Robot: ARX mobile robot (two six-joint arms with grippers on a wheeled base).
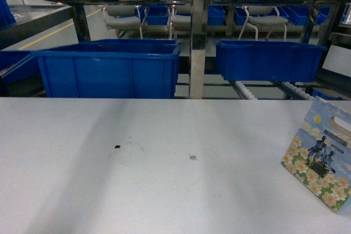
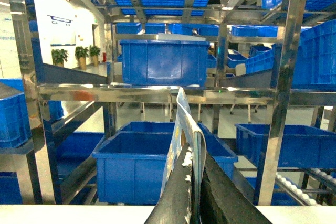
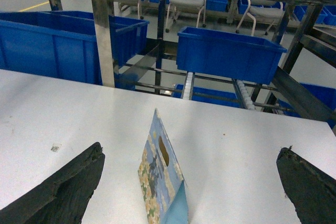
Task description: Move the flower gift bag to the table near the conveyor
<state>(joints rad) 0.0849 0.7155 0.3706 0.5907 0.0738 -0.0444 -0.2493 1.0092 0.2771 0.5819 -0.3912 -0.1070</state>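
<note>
A flower gift bag (image 1: 321,157) with a blue sky, white daisies and a handle slot stands upright on the white table (image 1: 164,179) at the right edge of the head view. In the right wrist view this bag (image 3: 163,177) stands between the spread fingers of my right gripper (image 3: 190,150), which is open and touches nothing. My left gripper (image 2: 193,153) is shut on the top edge of a second gift bag (image 2: 181,129), seen edge-on and held up in front of the racks. The conveyor (image 1: 244,90) with white rollers runs behind the table's far edge. Neither gripper shows in the head view.
Two blue bins (image 1: 109,69) (image 1: 269,58) sit on the steel rack just beyond the table's far edge. A steel post (image 1: 197,42) stands between them. More blue bins (image 2: 165,61) fill the upper shelves. Small dark specks (image 1: 117,147) lie mid-table.
</note>
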